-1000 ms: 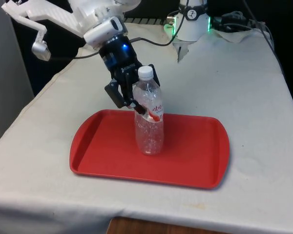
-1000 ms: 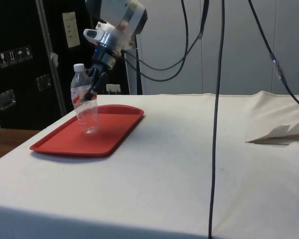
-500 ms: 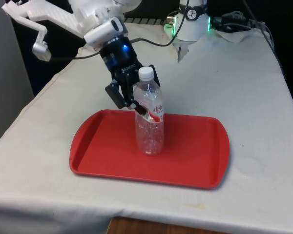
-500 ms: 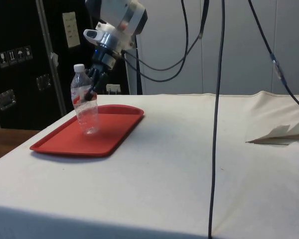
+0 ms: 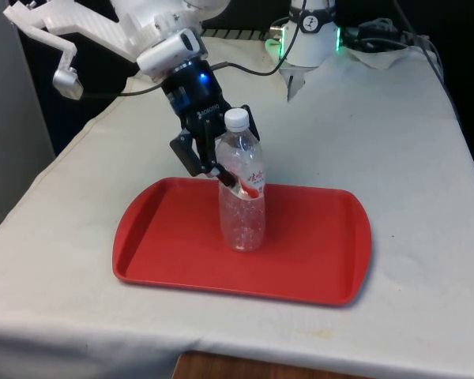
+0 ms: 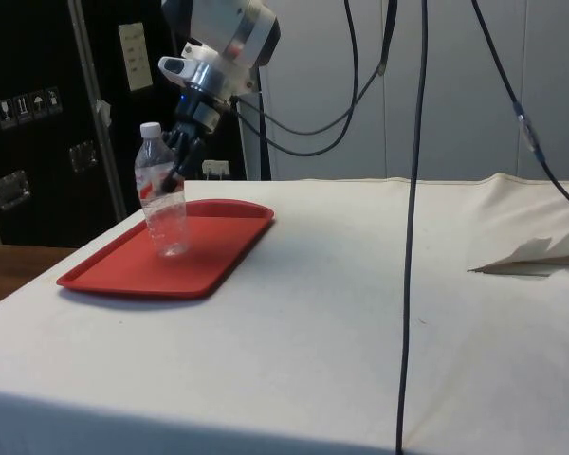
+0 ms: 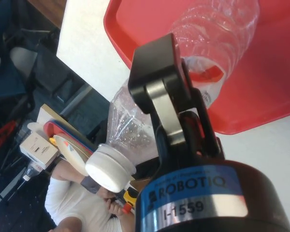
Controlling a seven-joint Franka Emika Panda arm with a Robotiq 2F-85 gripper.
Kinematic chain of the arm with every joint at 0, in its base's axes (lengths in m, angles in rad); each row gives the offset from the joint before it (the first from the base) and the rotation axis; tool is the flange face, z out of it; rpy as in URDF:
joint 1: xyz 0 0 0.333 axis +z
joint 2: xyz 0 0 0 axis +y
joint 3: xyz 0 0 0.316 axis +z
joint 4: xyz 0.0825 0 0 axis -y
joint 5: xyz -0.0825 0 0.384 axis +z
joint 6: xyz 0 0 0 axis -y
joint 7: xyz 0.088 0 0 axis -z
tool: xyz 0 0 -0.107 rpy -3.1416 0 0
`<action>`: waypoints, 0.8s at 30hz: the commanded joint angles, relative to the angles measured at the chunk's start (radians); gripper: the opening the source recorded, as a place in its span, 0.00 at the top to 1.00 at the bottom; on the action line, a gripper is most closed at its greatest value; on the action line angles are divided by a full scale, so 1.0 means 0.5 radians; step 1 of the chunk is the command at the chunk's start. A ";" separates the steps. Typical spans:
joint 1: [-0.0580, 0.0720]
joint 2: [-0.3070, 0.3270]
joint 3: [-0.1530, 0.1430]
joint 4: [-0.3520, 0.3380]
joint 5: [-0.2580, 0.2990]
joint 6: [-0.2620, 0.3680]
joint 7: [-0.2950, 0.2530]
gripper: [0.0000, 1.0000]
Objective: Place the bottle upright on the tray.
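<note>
1. Right, the bottle (image 5: 242,193) is standing upright on the red tray (image 5: 166,245), base flat on the tray floor, a little to the front view's right of the tray's middle.
2. My gripper (image 5: 219,162) is at the bottle's upper half, just under the white cap (image 5: 235,118), coming in tilted from the front view's left.
3. My fingers (image 7: 160,104) are closed on the bottle around its red-and-white label (image 5: 253,178); in the wrist view one finger lies pressed against the clear plastic, so I call this a hold, not a release.
4. From the side the bottle looks straight, cap up, with my fingers still touching it.
5. Step in hand, as I judge it: the set-down. The bottle is down and upright, so all that seems left is to let go.
6. Next move calls for opening the fingers evenly, so neither one drags the label side and tips the bottle.
7. Then I should back off along my own tilted line, up and away, keeping clear of the cap.
8. One risk: it looks light and nearly empty, so a small nudge could topple it.
9. A person in a white sleeve (image 7: 70,205) sits beyond the table edge in the wrist view, well clear of the tray.
</note>
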 commanded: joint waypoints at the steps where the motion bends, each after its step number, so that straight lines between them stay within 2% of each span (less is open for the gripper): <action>1: 0.006 0.002 -0.004 0.000 -0.006 0.008 0.004 0.93; 5: 0.006 0.002 -0.002 0.000 -0.004 0.006 0.002 0.70; 6: 0.000 0.000 0.000 0.000 0.000 -0.002 0.000 0.63; 7: 0.006 0.002 -0.002 0.000 -0.004 0.006 0.002 0.55; 8: 0.006 0.002 -0.002 0.000 -0.004 0.006 0.002 0.42; 13: 0.006 0.002 -0.002 0.000 -0.002 0.006 0.002 0.05; 15: 0.006 0.000 -0.002 0.000 -0.002 0.006 0.002 0.00; 16: 0.000 0.000 0.000 0.000 0.000 -0.004 0.000 0.00; 24: 0.002 -0.002 -0.002 -0.004 0.004 0.000 0.002 0.00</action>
